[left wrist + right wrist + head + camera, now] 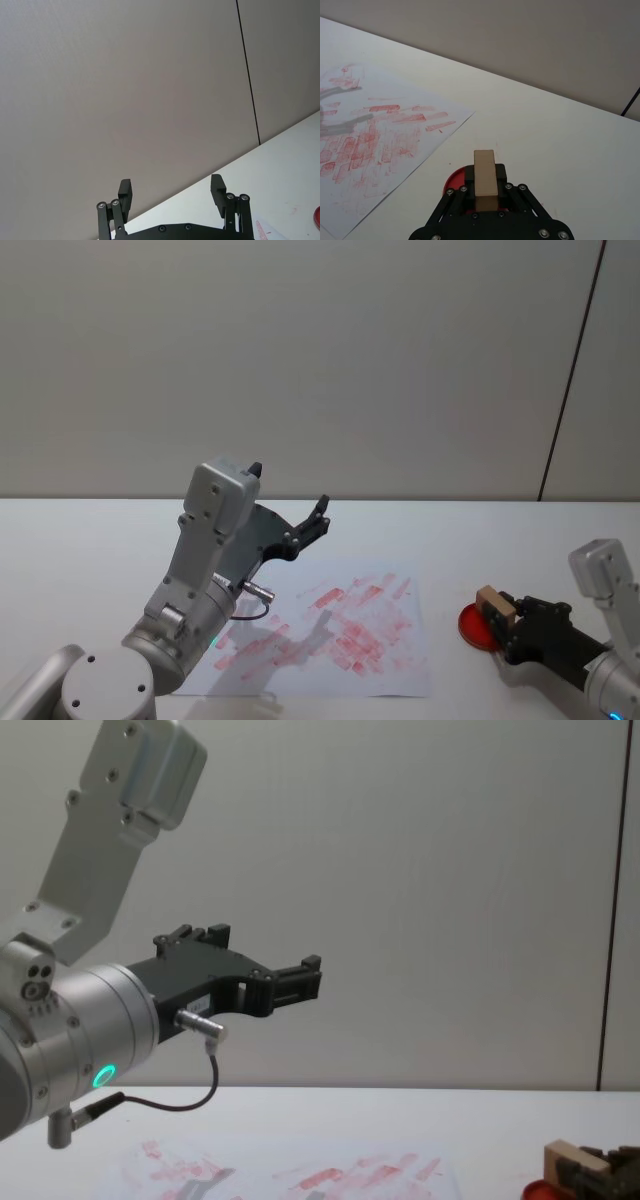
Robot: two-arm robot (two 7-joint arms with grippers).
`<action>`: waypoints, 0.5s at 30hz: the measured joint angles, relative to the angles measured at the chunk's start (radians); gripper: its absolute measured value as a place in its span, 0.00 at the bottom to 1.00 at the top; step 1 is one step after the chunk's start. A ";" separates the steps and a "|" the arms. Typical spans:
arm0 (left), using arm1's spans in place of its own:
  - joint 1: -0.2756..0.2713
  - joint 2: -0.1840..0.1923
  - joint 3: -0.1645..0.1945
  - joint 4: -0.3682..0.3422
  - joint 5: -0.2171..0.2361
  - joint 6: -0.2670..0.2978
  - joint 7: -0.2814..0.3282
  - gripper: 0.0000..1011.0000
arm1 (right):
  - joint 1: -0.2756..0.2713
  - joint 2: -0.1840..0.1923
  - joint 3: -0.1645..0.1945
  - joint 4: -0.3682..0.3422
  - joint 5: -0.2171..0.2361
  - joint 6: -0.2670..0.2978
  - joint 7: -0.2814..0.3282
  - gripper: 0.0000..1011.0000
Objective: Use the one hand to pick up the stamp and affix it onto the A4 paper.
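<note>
Head camera looks down on the paper (340, 625); chest camera looks level across it; wrist cameras ride close.

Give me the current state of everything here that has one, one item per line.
right gripper: shut on the stamp, over the ink pad
stamp: held upright between the fingers
ink pad: open, red face up
A4 paper: flat on the table, covered in red marks
left gripper: open, raised, holding nothing

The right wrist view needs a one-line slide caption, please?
Right gripper holds the stamp over the ink pad, beside the paper.
</note>
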State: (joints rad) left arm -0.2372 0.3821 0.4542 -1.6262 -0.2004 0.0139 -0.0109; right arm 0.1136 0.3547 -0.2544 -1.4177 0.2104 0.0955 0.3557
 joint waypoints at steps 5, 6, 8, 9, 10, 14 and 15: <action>0.000 0.000 0.000 0.000 0.000 0.000 0.000 0.99 | 0.004 -0.001 -0.001 0.011 -0.005 0.004 0.004 0.33; 0.000 0.000 0.000 0.000 0.000 0.000 0.000 0.99 | 0.005 -0.001 -0.001 0.013 -0.005 0.005 0.005 0.33; 0.000 0.000 0.000 0.000 0.000 0.000 0.000 0.99 | 0.006 -0.001 -0.001 0.014 -0.005 0.006 0.005 0.41; 0.000 0.000 0.000 0.000 0.000 0.000 0.000 0.99 | 0.007 -0.001 -0.001 0.015 -0.005 0.007 0.006 0.44; 0.000 0.000 0.000 0.000 0.000 0.000 0.000 0.99 | 0.007 -0.001 -0.001 0.015 -0.003 0.007 0.006 0.49; 0.000 0.000 0.000 0.000 0.000 0.000 0.000 0.99 | 0.009 -0.002 0.001 0.013 0.009 0.007 0.005 0.61; 0.000 0.000 0.000 0.000 0.000 0.000 0.000 0.99 | 0.010 -0.002 0.003 0.009 0.015 0.004 0.003 0.64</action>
State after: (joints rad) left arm -0.2372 0.3821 0.4542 -1.6262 -0.2004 0.0139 -0.0109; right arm 0.1233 0.3527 -0.2514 -1.4084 0.2256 0.1000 0.3588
